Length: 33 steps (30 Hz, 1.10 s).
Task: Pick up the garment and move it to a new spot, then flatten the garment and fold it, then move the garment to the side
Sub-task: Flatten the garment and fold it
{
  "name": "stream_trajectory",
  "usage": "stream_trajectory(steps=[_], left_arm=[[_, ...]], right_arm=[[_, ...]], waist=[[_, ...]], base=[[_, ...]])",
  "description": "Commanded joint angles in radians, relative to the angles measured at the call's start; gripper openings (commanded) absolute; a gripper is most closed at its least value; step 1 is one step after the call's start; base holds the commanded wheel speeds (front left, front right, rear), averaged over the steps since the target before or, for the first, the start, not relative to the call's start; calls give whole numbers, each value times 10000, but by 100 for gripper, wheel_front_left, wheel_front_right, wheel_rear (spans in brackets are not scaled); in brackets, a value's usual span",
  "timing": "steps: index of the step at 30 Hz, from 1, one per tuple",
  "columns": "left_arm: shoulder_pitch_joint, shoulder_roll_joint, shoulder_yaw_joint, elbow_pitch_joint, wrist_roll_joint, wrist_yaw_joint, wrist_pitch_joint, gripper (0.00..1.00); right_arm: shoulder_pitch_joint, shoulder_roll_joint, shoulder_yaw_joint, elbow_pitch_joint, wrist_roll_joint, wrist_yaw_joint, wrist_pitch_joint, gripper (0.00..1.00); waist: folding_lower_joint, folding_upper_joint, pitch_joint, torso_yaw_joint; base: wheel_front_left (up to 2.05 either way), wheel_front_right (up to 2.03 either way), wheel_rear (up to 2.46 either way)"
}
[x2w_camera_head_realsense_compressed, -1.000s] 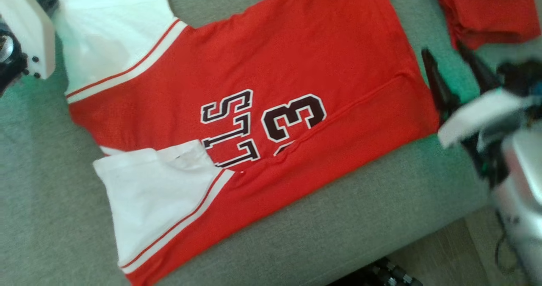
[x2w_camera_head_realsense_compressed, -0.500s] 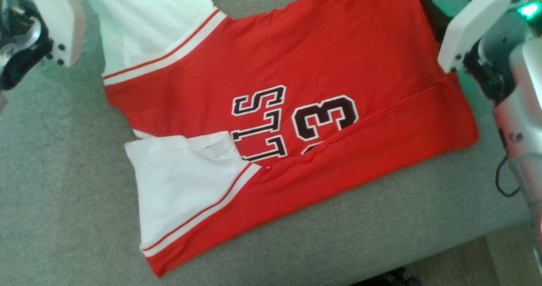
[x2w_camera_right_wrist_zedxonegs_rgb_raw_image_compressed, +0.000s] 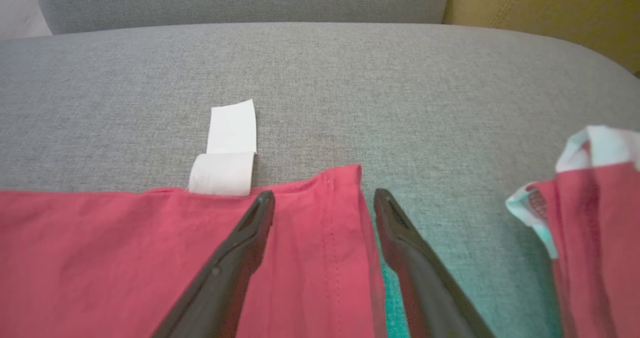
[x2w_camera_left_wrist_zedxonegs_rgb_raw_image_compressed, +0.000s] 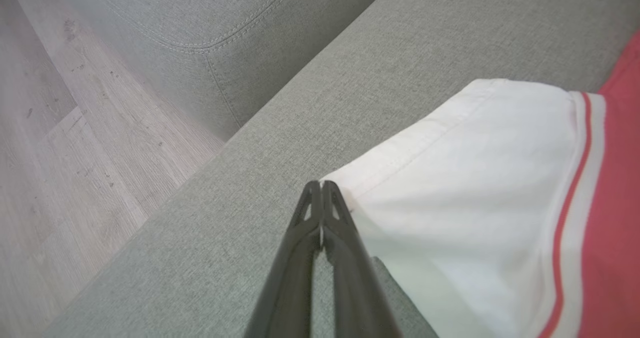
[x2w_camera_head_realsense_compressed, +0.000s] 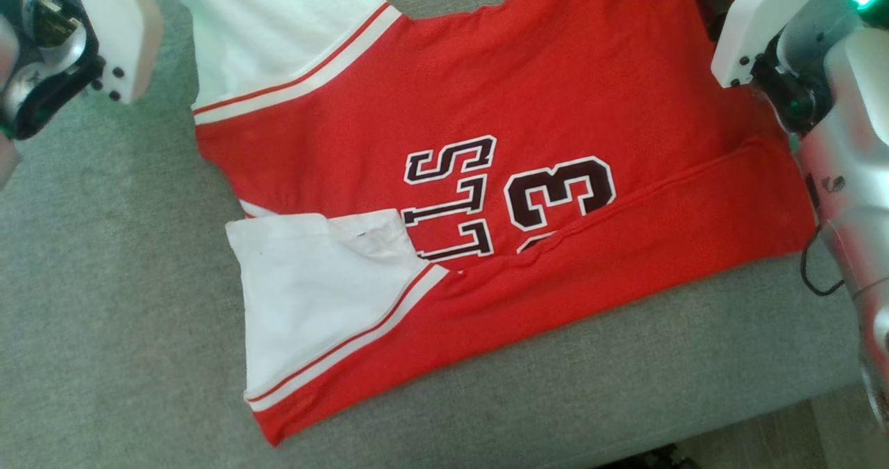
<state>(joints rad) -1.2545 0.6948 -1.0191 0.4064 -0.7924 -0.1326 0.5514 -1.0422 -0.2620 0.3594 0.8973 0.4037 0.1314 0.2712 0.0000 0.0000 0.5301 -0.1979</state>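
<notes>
the head camera has swung, so the whole picture sits further right than a second ago. against the garment (x2w_camera_head_realsense_compressed: 555, 94) itself the right gripper (x2w_camera_right_wrist_zedxonegs_rgb_raw_image_compressed: 325, 196) has climbed from beside the hem's near corner to its far corner. the left arm's white housing has come further into the head view, next to the far sleeve (x2w_camera_head_realsense_compressed: 278, 31).

the garment lies flat on the grey, coarse-woven sofa cushion (x2w_camera_head_realsense_compressed: 104, 316), a red jersey of fine mesh knit. its near long edge is folded over in a straight band, ending in a soft ridge. the near sleeve (x2w_camera_head_realsense_compressed: 312, 302) is white and roughly square, trimmed with a red and white stripe, and lies folded in over the chest. beyond it are dark block letters and a 3, all edged in white.

at the far sleeve's cuff corner the left gripper (x2w_camera_left_wrist_zedxonegs_rgb_raw_image_compressed: 321, 188) has its slim dark fingers pressed together, nipping the stitched corner. beyond that sleeve the cushion drops to a pale wood-grain floor (x2w_camera_left_wrist_zedxonegs_rgb_raw_image_compressed: 60, 152).

at the hem's far corner the right gripper's fingers stand apart, one over the red cloth, one over bare cushion just past the edge. a white curled label (x2w_camera_right_wrist_zedxonegs_rgb_raw_image_compressed: 227, 152) sticks out from the hem. a second red cloth (x2w_camera_right_wrist_zedxonegs_rgb_raw_image_compressed: 590, 218) lies folded off to the side, apart from the garment.
</notes>
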Motion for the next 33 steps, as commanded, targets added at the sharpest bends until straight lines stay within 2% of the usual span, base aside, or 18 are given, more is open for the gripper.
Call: stream_trajectory(steps=[1,3,5,6,7,9,19,23,24,26,33], left_arm=[[-606,435,381,-218,-93,20,-81,0],[-654,422,299,-195,-121,20,-113,0],[-696,420,229,-170,-161,20,-148,0],[-716,423,194,-158,-181,20,-163,0],[-736,424,161,-143,-200,20,-180,0],[-783,412,66,-92,-252,20,-241,0],[-933,344,-256,12,-393,20,-455,0],[-977,356,-374,58,-440,20,-527,0],[-991,362,-399,68,-449,20,-547,0],[-1016,377,-445,85,-464,20,-597,0],[-1292,491,-561,95,-121,19,-1461,0]], right_arm=[[-231,44,100,-144,62,-7,-116,100],[-336,80,137,96,116,-7,-197,100],[-423,137,202,272,215,-7,-258,81],[-466,153,238,350,262,-7,-288,75],[-510,165,276,422,302,-7,-320,58],[-620,213,378,597,459,-7,-412,45],[-1013,84,625,1208,749,-7,-758,44],[-1154,40,705,1494,774,-7,-935,32],[-1196,26,725,1567,759,-7,-1005,18],[-1280,17,759,1687,736,-7,-1173,0],[-1570,77,672,1892,1050,-7,-1722,0]], waist=[[0,0,0,28],[0,0,2,64],[0,0,3,92],[0,0,5,106],[0,0,6,119],[0,0,0,166],[0,0,19,402],[0,0,11,469],[0,0,11,479],[0,0,13,489],[0,0,35,449]], base=[[0,0,0],[0,0,0],[0,0,0],[0,0,0],[0,0,0],[0,0,0],[0,0,0],[0,0,0],[0,0,0],[0,0,0],[0,0,0]])
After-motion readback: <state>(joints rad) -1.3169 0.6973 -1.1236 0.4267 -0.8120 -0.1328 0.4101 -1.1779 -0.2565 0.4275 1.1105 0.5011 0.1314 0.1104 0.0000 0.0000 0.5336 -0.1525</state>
